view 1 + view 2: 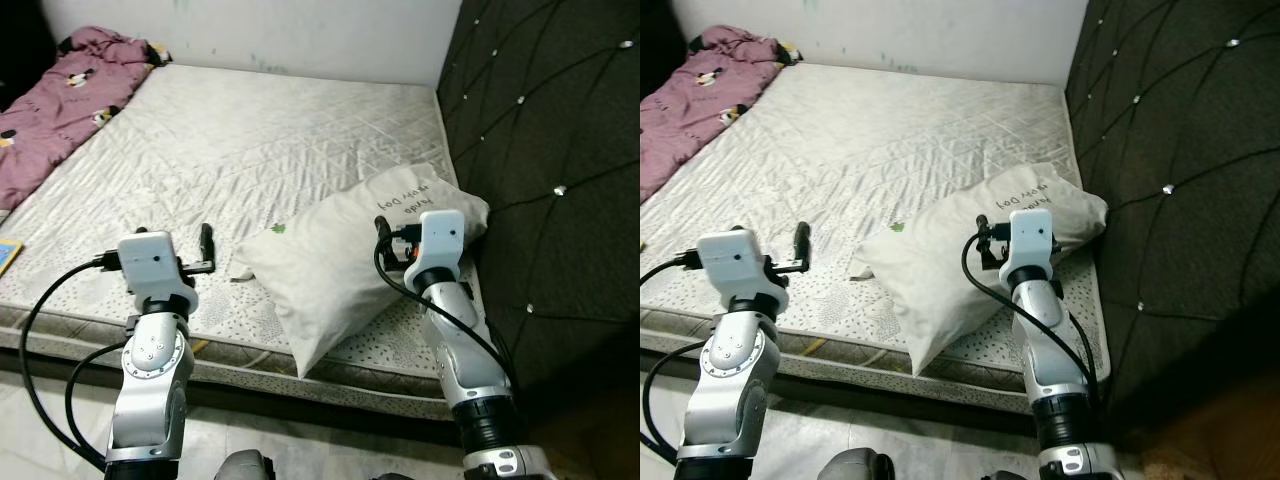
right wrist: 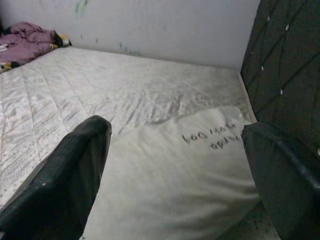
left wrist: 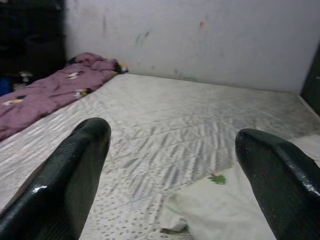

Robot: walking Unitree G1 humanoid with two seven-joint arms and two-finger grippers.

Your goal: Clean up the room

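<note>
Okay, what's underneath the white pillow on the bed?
The white pillow lies on the bare quilted mattress, its near corner overhanging the front edge beside the dark headboard. Whatever may lie beneath it is covered.

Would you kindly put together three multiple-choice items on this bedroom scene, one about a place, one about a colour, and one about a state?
1. Where does the pillow lie on the mattress?
A. at the near corner by the dark headboard
B. in the middle of the far edge
C. on top of the blanket

2. What colour is the blanket?
A. green
B. purplish pink
C. black

3. How do the fingers of the right gripper stand?
A. shut on the pillow
B. shut on nothing
C. open, set towards the pillow

Answers: 1 A, the pillow sits beside the tufted headboard at the near edge. 2 B, the crumpled blanket is purplish pink with small printed figures. 3 C, the right wrist view shows the two fingers wide apart with the pillow between them.
</note>
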